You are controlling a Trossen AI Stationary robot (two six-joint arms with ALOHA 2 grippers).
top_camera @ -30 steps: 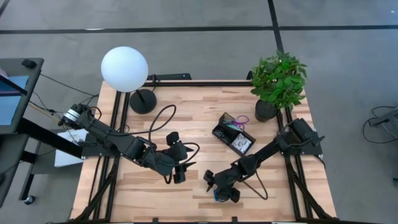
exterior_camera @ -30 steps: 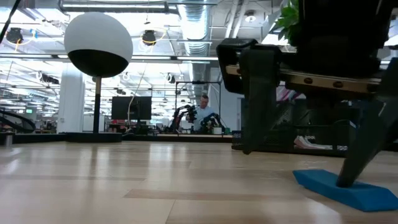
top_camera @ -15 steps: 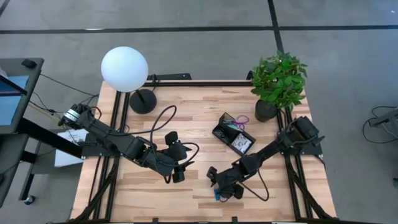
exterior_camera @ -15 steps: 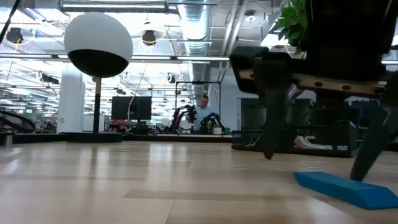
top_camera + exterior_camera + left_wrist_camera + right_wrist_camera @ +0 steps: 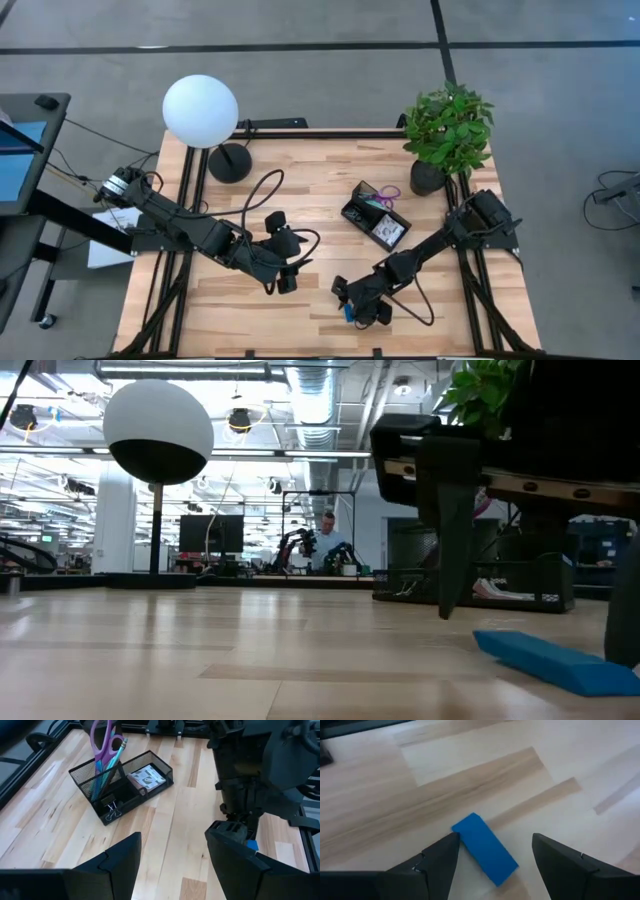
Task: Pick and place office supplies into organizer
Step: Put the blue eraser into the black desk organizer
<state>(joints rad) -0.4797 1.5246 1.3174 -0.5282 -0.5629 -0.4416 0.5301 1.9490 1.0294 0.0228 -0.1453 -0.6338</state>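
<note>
Near the front edge of the table [image 5: 300, 200], my right gripper [image 5: 490, 865] hangs low over the blue block [image 5: 485, 848], fingers spread wide with nothing between them; the block lies flat on the wood, one end just beside one fingertip and the other fingertip apart from it. My left gripper [image 5: 172, 855] waits to the left of it, jaws parted and empty, its wrist looking across at the organizer [image 5: 120, 785]. That black mesh organizer stands toward the right back of the table, well apart from the block. Purple-handled scissors [image 5: 102, 742] and a teal pen [image 5: 114, 757] stand upright in its taller section, a white patterned packet [image 5: 146, 776] lies in another compartment, and a binder clip [image 5: 112, 810] sits in the low front part. My right arm's cable loops on the wood beside the block. A globe lamp [image 5: 201, 110] and a potted plant [image 5: 447, 128] stand at the back corners.
</note>
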